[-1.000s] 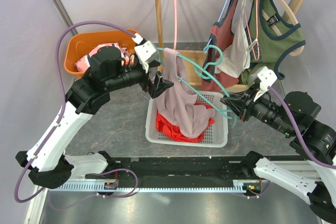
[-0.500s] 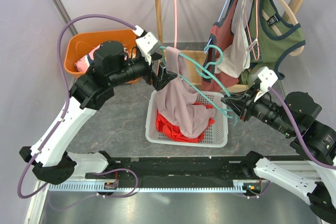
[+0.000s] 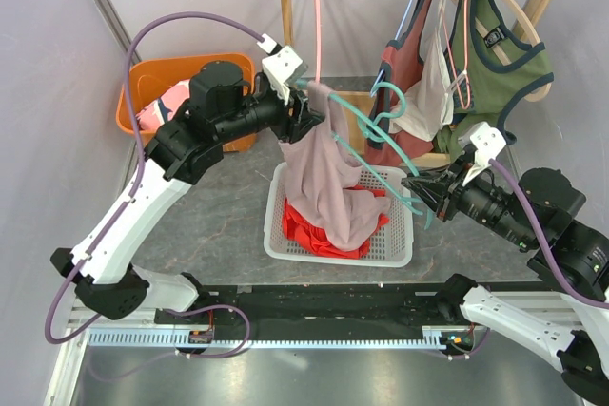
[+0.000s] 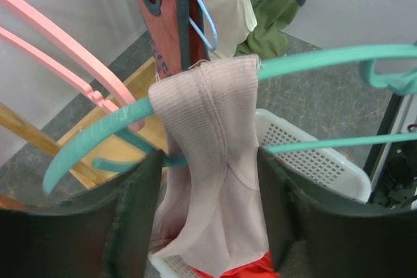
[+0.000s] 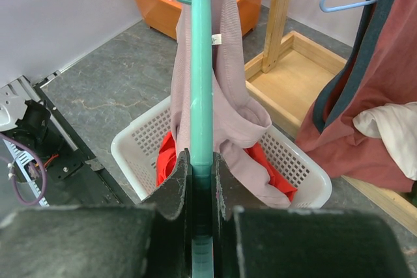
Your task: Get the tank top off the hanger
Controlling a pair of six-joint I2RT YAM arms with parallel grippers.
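Observation:
A mauve tank top (image 3: 324, 178) hangs by one strap from the end of a teal hanger (image 3: 366, 125), and its lower part droops into a white basket (image 3: 400, 244). My right gripper (image 3: 414, 185) is shut on the hanger's arm (image 5: 201, 63) and holds it out over the basket. My left gripper (image 3: 309, 119) is open at the strap end. In the left wrist view its fingers (image 4: 137, 213) stand on either side of the tank top (image 4: 208, 135), just below the hanger (image 4: 326, 60). The tank top (image 5: 228, 63) also shows in the right wrist view.
The basket holds a red garment (image 3: 304, 230). An orange bin (image 3: 143, 92) with clothes stands at the back left. A wooden rack (image 3: 285, 16) behind carries a pink hanger (image 3: 317, 16), a rust top (image 3: 404, 64) and a green top (image 3: 500, 54).
My left arm has moved a little, bringing its gripper from the tank top's side to the strap at the hanger's end. The right gripper and the hanger have held still.

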